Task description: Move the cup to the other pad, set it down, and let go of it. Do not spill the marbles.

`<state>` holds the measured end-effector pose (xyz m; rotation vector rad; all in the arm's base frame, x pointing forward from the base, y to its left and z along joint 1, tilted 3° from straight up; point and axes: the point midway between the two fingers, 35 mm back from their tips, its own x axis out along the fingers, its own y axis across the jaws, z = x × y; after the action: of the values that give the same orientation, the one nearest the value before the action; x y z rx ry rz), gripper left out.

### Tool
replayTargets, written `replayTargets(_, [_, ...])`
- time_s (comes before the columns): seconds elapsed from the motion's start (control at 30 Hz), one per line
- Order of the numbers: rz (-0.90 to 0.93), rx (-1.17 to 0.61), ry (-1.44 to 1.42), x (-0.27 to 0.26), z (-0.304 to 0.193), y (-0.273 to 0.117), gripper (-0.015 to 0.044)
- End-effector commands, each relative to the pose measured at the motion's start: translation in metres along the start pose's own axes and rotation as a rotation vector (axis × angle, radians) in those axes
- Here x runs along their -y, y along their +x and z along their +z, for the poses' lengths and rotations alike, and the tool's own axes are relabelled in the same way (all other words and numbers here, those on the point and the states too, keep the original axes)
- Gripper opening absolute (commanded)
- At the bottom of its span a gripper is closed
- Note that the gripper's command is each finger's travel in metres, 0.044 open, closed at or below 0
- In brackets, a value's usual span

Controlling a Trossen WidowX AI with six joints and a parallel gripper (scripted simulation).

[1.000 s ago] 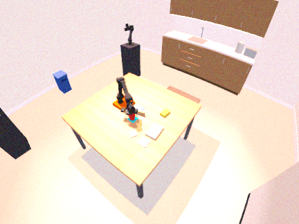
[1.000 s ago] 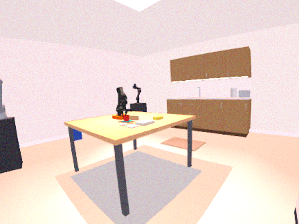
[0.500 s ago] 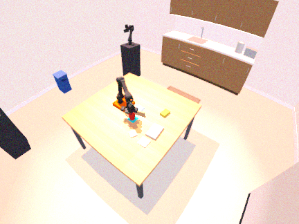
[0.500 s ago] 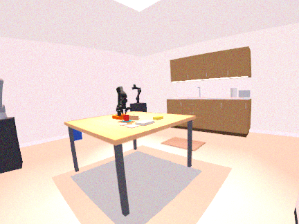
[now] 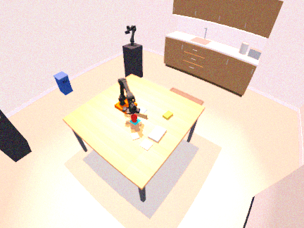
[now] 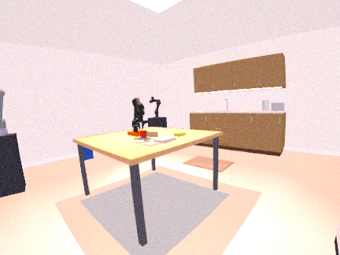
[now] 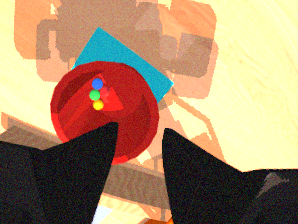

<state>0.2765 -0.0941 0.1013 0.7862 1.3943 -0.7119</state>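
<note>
The red cup (image 5: 134, 117) (image 6: 143, 134) (image 7: 132, 87) stands upright at the teal pad (image 5: 136, 122) (image 7: 115, 50), covering part of it in the wrist view. A blue marble (image 7: 97, 84), a green marble (image 7: 94, 95) and a yellow marble (image 7: 98, 105) lie inside the cup. My gripper (image 5: 133, 111) (image 7: 140, 132) is partly open with nothing between its fingertips. It is just above the cup; in the wrist view the left finger overlaps the rim and the right finger is off to the side. Whether the cup's base is wholly on the pad is hidden.
A tan block (image 5: 141, 115) (image 6: 152, 134) stands close beside the cup. A yellow block (image 5: 167, 115) (image 6: 179, 134) and a thick white slab (image 5: 157, 134) (image 6: 164, 139) are farther off. Flat pale squares (image 5: 135, 136) (image 5: 146, 144) lie near the slab.
</note>
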Motion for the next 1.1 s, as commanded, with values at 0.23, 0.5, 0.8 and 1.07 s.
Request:
replayTargets(0.23, [0.0, 0.0, 0.0, 0.0, 0.0, 0.0, 0.0338])
replayTargets(0.5, [0.001, 0.0, -0.002, -0.001, 0.001, -0.018, 0.044])
replayTargets(0.8, [0.002, -0.001, -0.005, -0.001, 0.002, -0.047, 0.044])
replayTargets(1.07, [0.003, -0.001, -0.007, -0.001, 0.003, -0.065, 0.044])
